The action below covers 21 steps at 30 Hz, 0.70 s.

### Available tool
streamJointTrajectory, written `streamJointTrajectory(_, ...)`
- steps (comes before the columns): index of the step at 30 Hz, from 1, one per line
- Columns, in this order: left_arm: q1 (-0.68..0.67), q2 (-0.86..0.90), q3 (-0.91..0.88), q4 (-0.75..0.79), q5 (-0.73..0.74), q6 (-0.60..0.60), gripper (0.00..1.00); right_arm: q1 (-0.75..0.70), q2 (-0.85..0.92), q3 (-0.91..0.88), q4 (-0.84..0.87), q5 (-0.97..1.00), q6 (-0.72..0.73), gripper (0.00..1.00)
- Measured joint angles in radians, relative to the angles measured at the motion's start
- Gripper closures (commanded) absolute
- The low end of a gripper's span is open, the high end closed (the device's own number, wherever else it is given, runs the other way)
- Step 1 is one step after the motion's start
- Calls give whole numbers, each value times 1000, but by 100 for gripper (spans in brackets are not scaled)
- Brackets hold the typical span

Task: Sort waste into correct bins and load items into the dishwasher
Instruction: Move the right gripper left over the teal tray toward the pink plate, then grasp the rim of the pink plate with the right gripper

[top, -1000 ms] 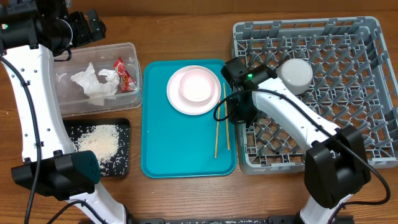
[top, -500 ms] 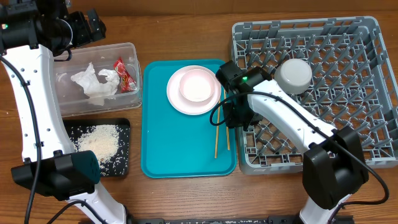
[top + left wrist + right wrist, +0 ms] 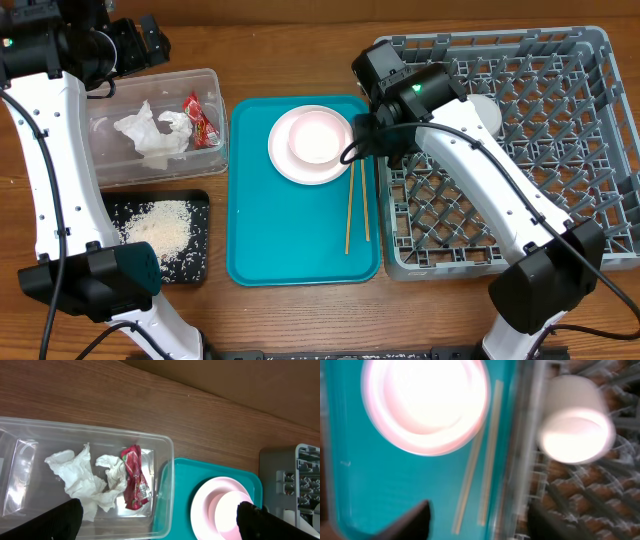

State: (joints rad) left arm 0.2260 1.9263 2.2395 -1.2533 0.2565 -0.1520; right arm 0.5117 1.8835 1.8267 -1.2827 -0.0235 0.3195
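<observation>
The right claw [image 3: 372, 140] has been lifted and opened, empty, beside the pink plate [image 3: 300, 150]; the chopsticks [image 3: 349, 205] are left on the teal tray [image 3: 290, 240]. The left claw [image 3: 160, 519] is kept spread wide.

I am logging, below my right gripper [image 3: 480, 527]: teal tray [image 3: 290, 235], pale pink plate [image 3: 282, 160], pink bowl [image 3: 318, 137], tan chopsticks [image 3: 348, 215], grey grid-patterned rack [image 3: 560, 200]. Below my left gripper [image 3: 160, 525]: white napkins [image 3: 80, 485], red wrapper [image 3: 134, 485], clear tub [image 3: 20, 455].
</observation>
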Motion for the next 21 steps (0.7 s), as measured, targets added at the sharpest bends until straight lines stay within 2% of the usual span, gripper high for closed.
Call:
streamJointTrajectory(1, 0, 0, 0, 0, 0, 0, 0, 2, 0, 0, 22, -31, -2, 0)
streamJointTrajectory(7, 0, 0, 0, 0, 0, 0, 0, 8, 0, 0, 143, -202, -5, 0)
streamJointTrajectory(8, 0, 0, 0, 0, 0, 0, 0, 8, 0, 0, 163, -223, -5, 9)
streamJointTrajectory(9, 0, 0, 0, 0, 0, 0, 0, 8, 0, 0, 183, -241, -10, 27)
streamJointTrajectory(11, 0, 0, 0, 0, 0, 0, 0, 13, 0, 0, 214, -251, -6, 55)
streamJointTrajectory(12, 0, 0, 0, 0, 0, 0, 0, 16, 0, -1, 240, -251, -5, 59)
streamJointTrajectory(16, 0, 0, 0, 0, 0, 0, 0, 46, 0, -15, 364, -203, -4, 63)
streamJointTrajectory(19, 0, 0, 0, 0, 0, 0, 0, 79, 3, -37, 417, -158, -6, 55)
streamJointTrajectory(21, 0, 0, 0, 0, 0, 0, 0, 108, 18, -43, 442, -126, -6, 54)
